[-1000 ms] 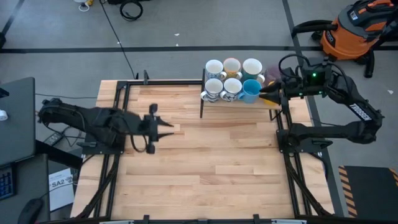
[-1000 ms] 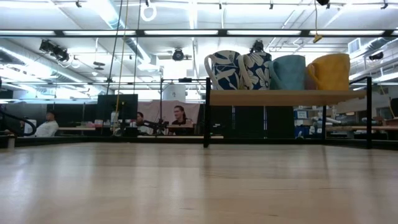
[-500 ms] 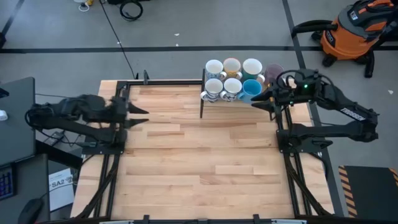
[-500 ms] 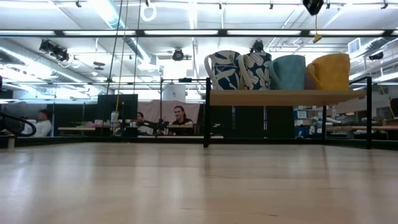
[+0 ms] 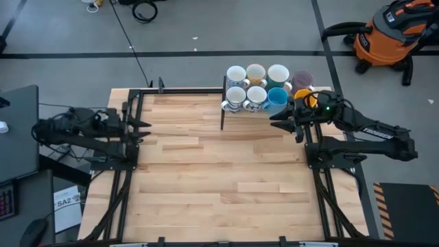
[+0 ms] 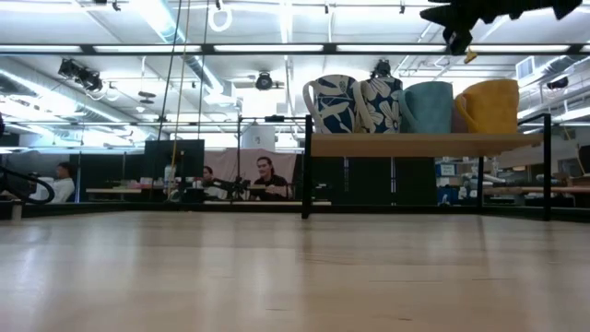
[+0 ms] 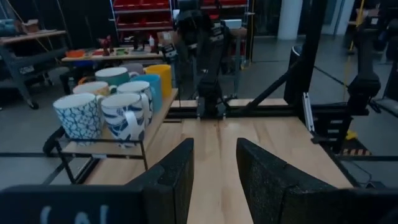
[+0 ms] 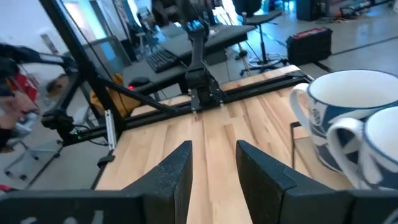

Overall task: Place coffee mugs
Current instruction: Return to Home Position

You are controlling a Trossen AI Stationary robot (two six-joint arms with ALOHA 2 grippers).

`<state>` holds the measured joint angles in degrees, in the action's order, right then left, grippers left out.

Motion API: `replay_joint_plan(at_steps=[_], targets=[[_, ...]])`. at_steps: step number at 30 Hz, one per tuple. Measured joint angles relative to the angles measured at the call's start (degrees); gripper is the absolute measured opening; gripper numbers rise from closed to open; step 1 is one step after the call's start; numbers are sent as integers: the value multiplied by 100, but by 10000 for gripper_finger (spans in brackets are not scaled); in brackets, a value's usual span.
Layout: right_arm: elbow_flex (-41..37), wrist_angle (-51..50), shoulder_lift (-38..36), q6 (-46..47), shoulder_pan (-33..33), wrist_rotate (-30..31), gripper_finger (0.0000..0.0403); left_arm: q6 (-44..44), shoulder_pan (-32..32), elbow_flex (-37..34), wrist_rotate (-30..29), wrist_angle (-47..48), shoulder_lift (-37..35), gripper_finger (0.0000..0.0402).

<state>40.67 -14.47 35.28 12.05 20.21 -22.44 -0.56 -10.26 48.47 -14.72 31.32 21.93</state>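
Hiding pt of yellow mug [image 5: 304,100]: right arm [image 5: 363,127].

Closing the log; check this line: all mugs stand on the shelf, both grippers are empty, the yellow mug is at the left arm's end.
One error: the yellow mug stands at the right arm's end of the shelf, as the high view shows. The rest holds: mugs on the shelf, left gripper and right gripper empty.

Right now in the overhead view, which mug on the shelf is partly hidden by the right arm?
The yellow mug, at the shelf's right end next to the bright blue mug. The right arm crosses over its edge; no other mug is covered.
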Motion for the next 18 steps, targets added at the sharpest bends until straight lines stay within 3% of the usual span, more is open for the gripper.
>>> replay_joint_plan(at_steps=[6, 18], targets=[[-596, 740, -166, 48, 0, -151, 129, 16, 0, -1188, 3, -713, -920, 128], [-1638, 2370, -243, 136, 0, -139, 129, 69, 0, -2325, 56, -1332, -2181, 128]])
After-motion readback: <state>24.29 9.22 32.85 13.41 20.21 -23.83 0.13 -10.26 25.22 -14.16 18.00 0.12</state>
